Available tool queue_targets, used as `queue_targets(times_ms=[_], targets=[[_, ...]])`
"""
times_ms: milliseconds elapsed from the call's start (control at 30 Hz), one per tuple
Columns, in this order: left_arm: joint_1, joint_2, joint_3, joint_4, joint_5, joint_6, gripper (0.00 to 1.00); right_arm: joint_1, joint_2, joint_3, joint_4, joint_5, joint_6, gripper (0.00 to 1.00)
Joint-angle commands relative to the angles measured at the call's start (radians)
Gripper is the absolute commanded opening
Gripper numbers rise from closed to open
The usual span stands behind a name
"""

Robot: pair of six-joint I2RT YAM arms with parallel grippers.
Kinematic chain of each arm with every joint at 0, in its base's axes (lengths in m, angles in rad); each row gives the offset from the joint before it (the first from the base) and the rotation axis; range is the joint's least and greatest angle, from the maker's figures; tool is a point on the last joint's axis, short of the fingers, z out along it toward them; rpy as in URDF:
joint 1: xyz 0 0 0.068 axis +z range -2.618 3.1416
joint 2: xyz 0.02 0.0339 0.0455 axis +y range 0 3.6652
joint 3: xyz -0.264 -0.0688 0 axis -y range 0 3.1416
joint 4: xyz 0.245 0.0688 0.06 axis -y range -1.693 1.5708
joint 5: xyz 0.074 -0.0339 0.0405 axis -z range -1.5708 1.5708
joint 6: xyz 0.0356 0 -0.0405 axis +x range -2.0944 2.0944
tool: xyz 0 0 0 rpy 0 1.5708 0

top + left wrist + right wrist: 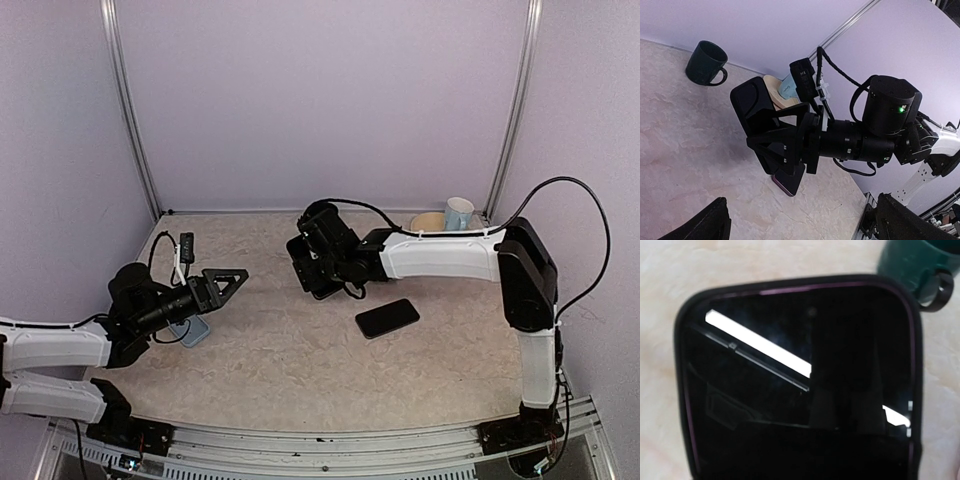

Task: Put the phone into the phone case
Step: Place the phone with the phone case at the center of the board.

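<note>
My right gripper (308, 268) reaches in over the middle of the table and is shut on a black phone (790, 182) with a thin purple rim. The phone is held tilted in the air, clear of the table. Its glossy face (790, 365) fills the right wrist view and hides my own fingers there. A second flat black slab (387, 318) lies on the table just right of that gripper; whether it is the phone case I cannot tell. My left gripper (228, 280) hovers wide open at the left with nothing in it, pointing at the right gripper (782, 135).
A dark green mug (705, 62) stands beyond the phone. A tan bowl (428, 222) and a pale cup (458, 212) sit at the back right corner. A small blue-grey thing (192, 331) lies under the left arm. A black camera with a white strap sits on my left gripper.
</note>
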Motion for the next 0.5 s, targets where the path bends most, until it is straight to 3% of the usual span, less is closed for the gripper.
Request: queue_targets(times_ms=[0,467], targets=[[0.005,-0.026,-0.014,-0.015,-0.026,0.019,0.99,-0.031,0.046,0.066,0.043,0.044,0.096,0.63],[-0.005,-0.048,-0.028,-0.042,-0.065,0.039,0.99,-0.083,0.219,0.251,0.008,0.12,0.222,0.64]])
